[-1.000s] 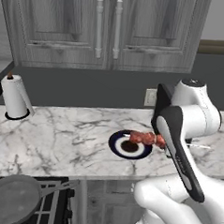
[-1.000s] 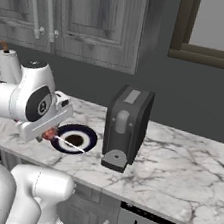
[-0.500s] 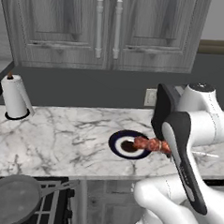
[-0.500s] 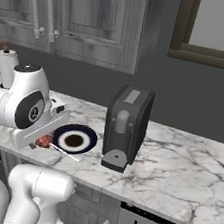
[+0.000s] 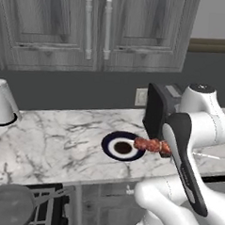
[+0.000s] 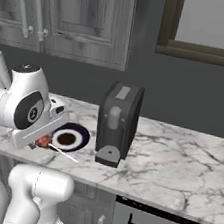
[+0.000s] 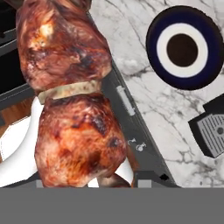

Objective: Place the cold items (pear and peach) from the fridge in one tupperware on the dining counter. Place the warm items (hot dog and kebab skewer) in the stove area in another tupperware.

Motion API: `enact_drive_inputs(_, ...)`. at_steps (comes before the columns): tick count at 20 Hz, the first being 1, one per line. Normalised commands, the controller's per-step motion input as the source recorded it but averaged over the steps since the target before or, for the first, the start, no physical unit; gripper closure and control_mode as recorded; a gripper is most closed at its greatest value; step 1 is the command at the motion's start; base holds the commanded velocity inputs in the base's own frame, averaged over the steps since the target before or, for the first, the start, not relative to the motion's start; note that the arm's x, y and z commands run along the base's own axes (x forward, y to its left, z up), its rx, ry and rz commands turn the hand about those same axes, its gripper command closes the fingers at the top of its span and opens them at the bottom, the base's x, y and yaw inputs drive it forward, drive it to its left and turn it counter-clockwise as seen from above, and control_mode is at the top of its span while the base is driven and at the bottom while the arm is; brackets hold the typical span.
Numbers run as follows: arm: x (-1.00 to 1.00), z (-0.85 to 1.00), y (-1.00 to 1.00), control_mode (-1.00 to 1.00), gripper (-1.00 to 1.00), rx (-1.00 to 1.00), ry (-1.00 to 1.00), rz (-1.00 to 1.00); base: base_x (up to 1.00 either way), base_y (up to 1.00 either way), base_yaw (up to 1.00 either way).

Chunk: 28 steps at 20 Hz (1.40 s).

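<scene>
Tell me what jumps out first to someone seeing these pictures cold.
The kebab skewer, glistening chunks of browned meat, looms close in the hand view, carried by the gripper above the counter's front edge. Behind it on the marble counter sits a dark-rimmed plate, with a black coffee machine standing just beside.

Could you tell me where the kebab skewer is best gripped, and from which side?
Grip the kebab skewer across its chunky meat, pinching from both sides; the thin stick would likely slip. The gripper seems to hold it that way above the counter.
</scene>
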Motion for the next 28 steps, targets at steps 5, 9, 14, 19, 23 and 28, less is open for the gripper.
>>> enact_drive_inputs(5, 0.0, 0.0, 0.0, 1.0, 1.0, 0.0, 0.0, 0.0, -0.04, -0.01, -0.52)
enact_drive_inputs(9, 0.0, 0.0, 0.0, 1.0, 1.0, 0.0, 0.0, 0.0, -0.08, -0.02, -0.84)
enact_drive_inputs(14, 0.0, 0.0, 0.0, 1.0, 1.0, 0.0, 0.0, 0.0, 0.01, 0.01, -0.94)
enact_drive_inputs(19, 0.0, 0.0, 0.0, 1.0, 1.0, 0.0, 0.0, 0.0, 0.08, 0.1, -0.9)
enact_drive_inputs(23, 0.0, 0.0, 0.0, 1.0, 1.0, 0.0, 0.0, 0.0, 0.14, 0.37, -0.78)
enact_drive_inputs(28, 0.0, 0.0, 0.0, 1.0, 1.0, 0.0, 0.0, 0.0, 0.35, 0.39, -0.63)
